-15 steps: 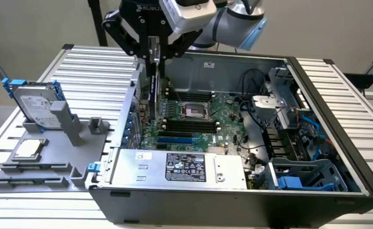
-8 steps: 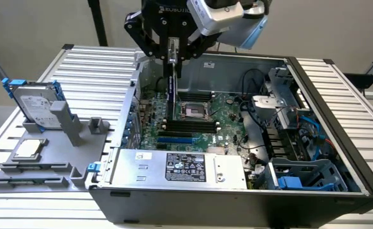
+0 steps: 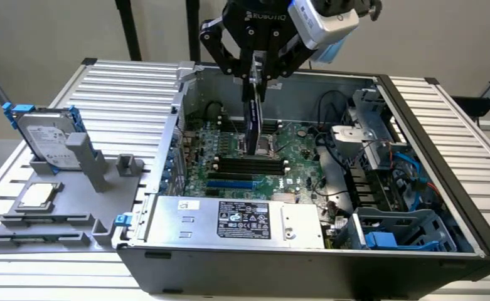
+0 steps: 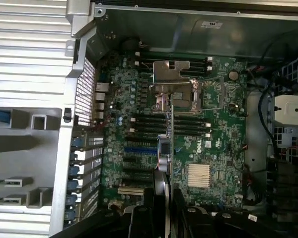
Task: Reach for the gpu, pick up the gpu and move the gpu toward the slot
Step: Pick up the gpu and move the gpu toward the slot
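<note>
Gpu (image 3: pixel 252 122) hangs edge-on from the hand (image 3: pixel 254 74), which is pinched on its top edge. The card's long axis runs level, its lower edge above the motherboard (image 3: pixel 299 147) inside the open case (image 3: pixel 312 269), not seated in a slot. In the wrist view the gpu (image 4: pixel 165 148) crosses the black slots. The case lies on a ribbed metal desk (image 3: pixel 127 81); drive (image 3: pixel 51 139) stands in a grey fixture on the exterior view's left.
</note>
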Controlling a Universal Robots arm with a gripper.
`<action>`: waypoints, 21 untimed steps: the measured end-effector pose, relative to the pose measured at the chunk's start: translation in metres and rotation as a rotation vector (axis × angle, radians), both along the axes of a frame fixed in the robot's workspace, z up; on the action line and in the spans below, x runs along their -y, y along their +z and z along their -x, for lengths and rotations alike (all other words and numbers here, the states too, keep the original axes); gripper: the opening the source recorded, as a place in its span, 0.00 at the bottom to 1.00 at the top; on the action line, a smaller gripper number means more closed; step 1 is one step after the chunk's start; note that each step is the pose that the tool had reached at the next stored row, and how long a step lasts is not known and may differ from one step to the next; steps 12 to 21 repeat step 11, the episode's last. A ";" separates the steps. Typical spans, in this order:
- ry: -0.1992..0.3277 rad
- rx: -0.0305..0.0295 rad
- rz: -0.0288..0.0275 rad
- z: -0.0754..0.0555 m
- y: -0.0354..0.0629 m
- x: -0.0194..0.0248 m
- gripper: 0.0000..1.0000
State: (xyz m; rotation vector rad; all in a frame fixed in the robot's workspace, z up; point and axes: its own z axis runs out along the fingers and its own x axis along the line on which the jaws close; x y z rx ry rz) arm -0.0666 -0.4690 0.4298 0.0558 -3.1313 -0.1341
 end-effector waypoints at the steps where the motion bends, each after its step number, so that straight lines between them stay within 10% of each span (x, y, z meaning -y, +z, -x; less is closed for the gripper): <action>1: 0.000 -0.0002 0.0001 -0.004 -0.0008 -0.0016 0.26; 21: 0.000 -0.0014 0.0000 -0.015 -0.0021 -0.0050 0.26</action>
